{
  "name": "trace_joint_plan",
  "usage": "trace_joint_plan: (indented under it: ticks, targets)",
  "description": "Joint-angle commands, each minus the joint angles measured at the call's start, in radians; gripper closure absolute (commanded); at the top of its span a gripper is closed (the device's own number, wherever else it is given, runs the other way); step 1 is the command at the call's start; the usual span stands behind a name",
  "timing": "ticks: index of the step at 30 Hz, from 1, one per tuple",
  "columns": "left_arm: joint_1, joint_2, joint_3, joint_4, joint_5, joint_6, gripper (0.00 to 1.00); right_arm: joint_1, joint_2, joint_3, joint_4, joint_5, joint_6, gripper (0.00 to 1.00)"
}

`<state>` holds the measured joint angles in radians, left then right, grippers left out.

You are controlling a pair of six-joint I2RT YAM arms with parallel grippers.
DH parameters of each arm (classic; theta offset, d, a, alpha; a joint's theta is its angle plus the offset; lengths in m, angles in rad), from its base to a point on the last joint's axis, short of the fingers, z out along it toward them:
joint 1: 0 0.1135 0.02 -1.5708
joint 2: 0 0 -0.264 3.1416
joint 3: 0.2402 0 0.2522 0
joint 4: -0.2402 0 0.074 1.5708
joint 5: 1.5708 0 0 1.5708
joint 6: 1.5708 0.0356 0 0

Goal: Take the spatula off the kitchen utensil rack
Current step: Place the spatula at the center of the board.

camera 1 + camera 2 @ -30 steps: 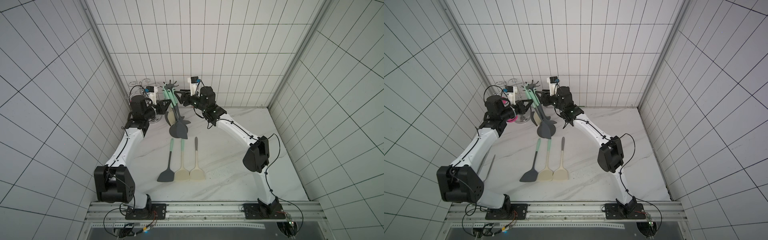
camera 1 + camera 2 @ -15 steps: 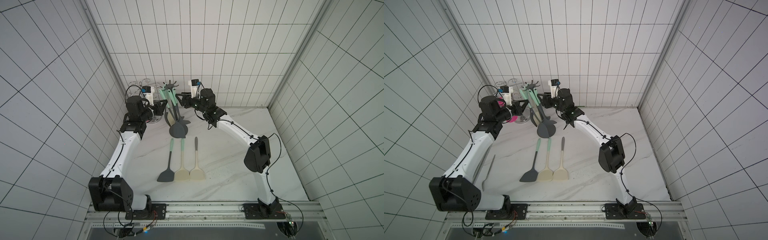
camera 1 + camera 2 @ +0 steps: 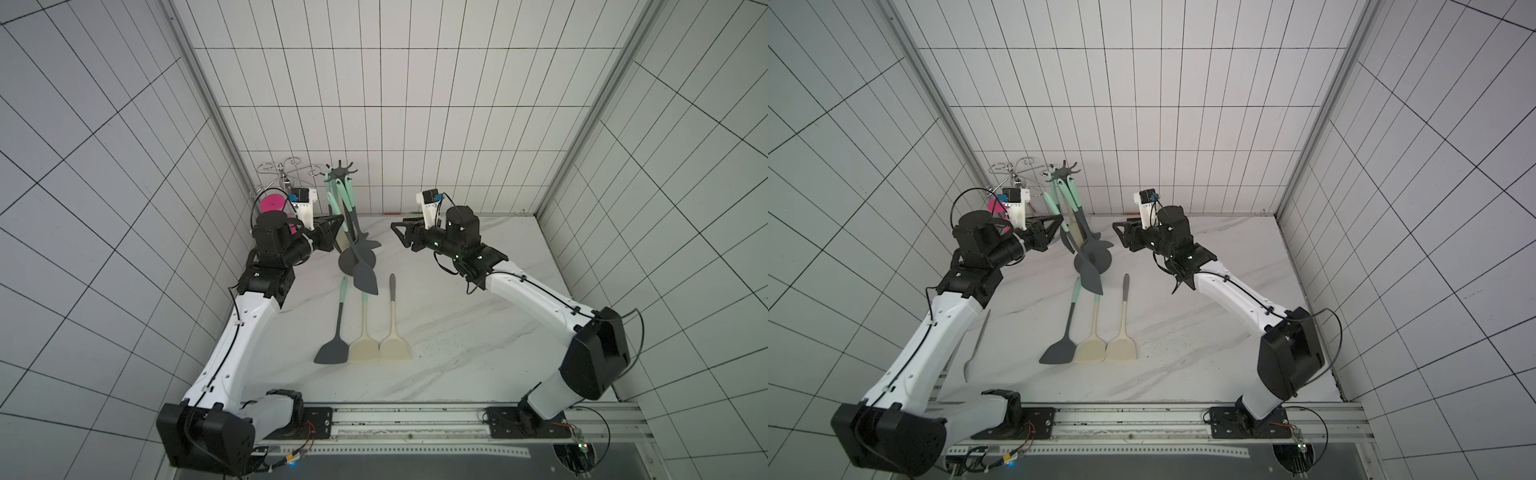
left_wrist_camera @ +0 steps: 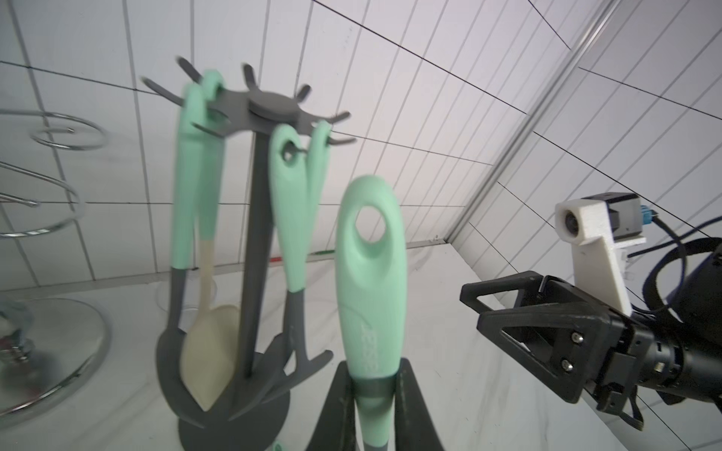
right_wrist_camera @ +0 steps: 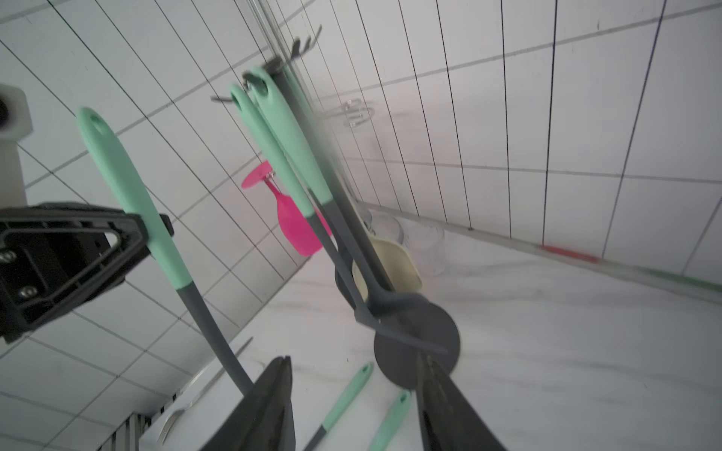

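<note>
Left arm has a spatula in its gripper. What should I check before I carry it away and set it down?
1. Grip: left gripper shut on the spatula at its mint handle: ok.
2. Handle's hanging hole free of the hooks of the kitchen utensil rack: ok, it stands beside the rack.
3. right gripper open, empty, apart from the rack: ok.
4. Rack upright, other utensils hanging on it: ok.
5. Bare table for set-down: ok, beside the three spatulas lying in front of the rack.
6. Gap between the held blade and the rack's base: cannot tell.
</note>
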<state>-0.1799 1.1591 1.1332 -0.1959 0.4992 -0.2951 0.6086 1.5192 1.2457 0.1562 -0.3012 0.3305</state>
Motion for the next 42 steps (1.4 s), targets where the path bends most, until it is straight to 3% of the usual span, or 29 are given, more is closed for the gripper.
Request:
trace_joint_plan:
  ticks: [1, 5, 8, 16, 25, 28, 32, 33, 39, 42]
  targets:
    - [-0.123, -0.023, -0.058, 0.019, -0.098, -0.003, 1.0, 0.006, -0.101, -0.199, -0.075, -0.01, -0.035, 0.44]
    - [-0.269, -0.017, -0.098, 0.085, -0.21, -0.012, 1.0, 0.027, -0.21, -0.383, -0.096, -0.025, 0.008, 0.4]
    - [-0.328, -0.007, -0.102, 0.117, -0.28, -0.034, 1.0, 0.057, -0.275, -0.466, -0.116, -0.027, 0.046, 0.36]
    - [-0.365, -0.024, -0.136, 0.19, -0.364, -0.097, 1.0, 0.117, -0.344, -0.557, -0.08, -0.008, 0.119, 0.34]
    - [-0.365, -0.093, -0.162, 0.166, -0.383, -0.134, 1.0, 0.122, -0.237, -0.507, -0.081, 0.016, 0.087, 0.37]
    - [-0.365, -0.113, -0.17, 0.141, -0.38, -0.145, 1.0, 0.122, -0.193, -0.496, -0.04, -0.019, 0.091, 0.52]
    - [-0.365, -0.125, -0.198, 0.124, -0.375, -0.158, 1.0, 0.122, -0.153, -0.497, 0.024, -0.054, 0.106, 0.94]
    - [-0.365, -0.124, -0.207, 0.122, -0.37, -0.163, 1.0, 0.123, -0.148, -0.502, 0.042, -0.058, 0.109, 1.0]
    - [-0.365, -0.092, -0.209, 0.092, -0.329, -0.155, 1.0, 0.122, -0.174, -0.571, 0.161, -0.088, 0.165, 1.0]
    - [-0.366, -0.068, -0.194, 0.071, -0.307, -0.128, 0.92, 0.119, -0.205, -0.618, 0.221, -0.083, 0.2, 1.0]
